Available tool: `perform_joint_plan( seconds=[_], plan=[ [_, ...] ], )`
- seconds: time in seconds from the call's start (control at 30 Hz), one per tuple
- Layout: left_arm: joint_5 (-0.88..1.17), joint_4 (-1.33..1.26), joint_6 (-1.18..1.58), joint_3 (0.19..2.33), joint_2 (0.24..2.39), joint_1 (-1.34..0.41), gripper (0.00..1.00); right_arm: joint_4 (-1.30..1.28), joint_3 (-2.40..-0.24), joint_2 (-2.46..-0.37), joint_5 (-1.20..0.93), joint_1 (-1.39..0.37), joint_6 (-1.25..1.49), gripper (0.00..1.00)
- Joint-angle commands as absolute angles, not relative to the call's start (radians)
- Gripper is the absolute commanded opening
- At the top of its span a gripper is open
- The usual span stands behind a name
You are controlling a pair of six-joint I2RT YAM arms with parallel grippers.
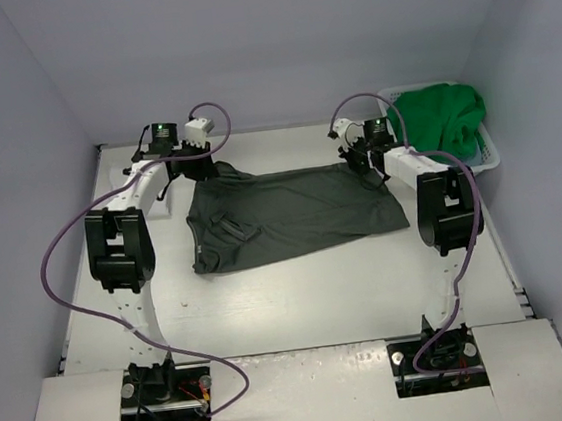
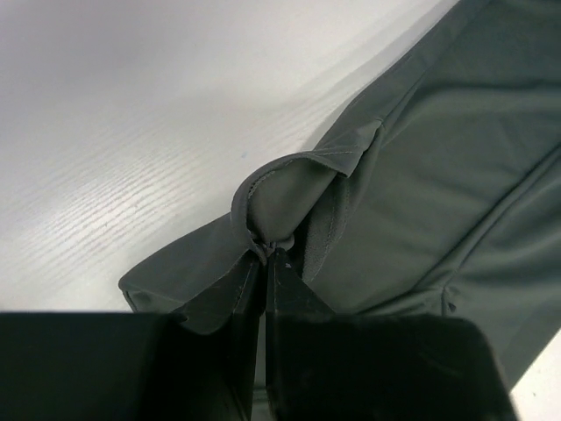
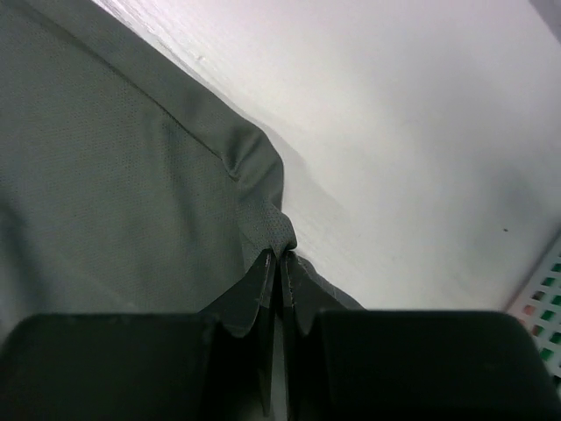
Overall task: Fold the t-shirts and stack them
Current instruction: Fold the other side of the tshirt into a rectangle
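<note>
cloth like your dark grey shirt (image 1: 292, 214), spread on the table (image 1: 300, 299) between the arms, looks light, limp and a little slick, so expect it to sag and crease from any pinch; hems and corners are the places to take it. at its far edge your left gripper (image 2: 266, 254) and right gripper (image 3: 280, 254) are each clamped tight on a bunched corner. farther right, the green shirt (image 1: 442, 118) is heaped in the basket (image 1: 491, 153), and you cannot tell whether more shirts lie under it.
</note>
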State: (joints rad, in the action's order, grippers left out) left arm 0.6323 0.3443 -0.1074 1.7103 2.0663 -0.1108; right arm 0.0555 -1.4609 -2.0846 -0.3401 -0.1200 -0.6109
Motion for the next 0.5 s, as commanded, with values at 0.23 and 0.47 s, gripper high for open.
perform_joint_plan(
  seconds=[0.23, 0.47],
  plan=[
    [0.693, 0.360, -0.153, 1.618, 1.845, -0.109, 0.00, 0.117, -1.402, -1.910, -0.203, -0.135, -0.663, 0.00],
    [0.725, 0.428, -0.187, 1.552, 1.783, -0.107, 0.00, 0.124, -1.283, -1.864, -0.138, -0.182, -0.764, 0.00]
  ],
)
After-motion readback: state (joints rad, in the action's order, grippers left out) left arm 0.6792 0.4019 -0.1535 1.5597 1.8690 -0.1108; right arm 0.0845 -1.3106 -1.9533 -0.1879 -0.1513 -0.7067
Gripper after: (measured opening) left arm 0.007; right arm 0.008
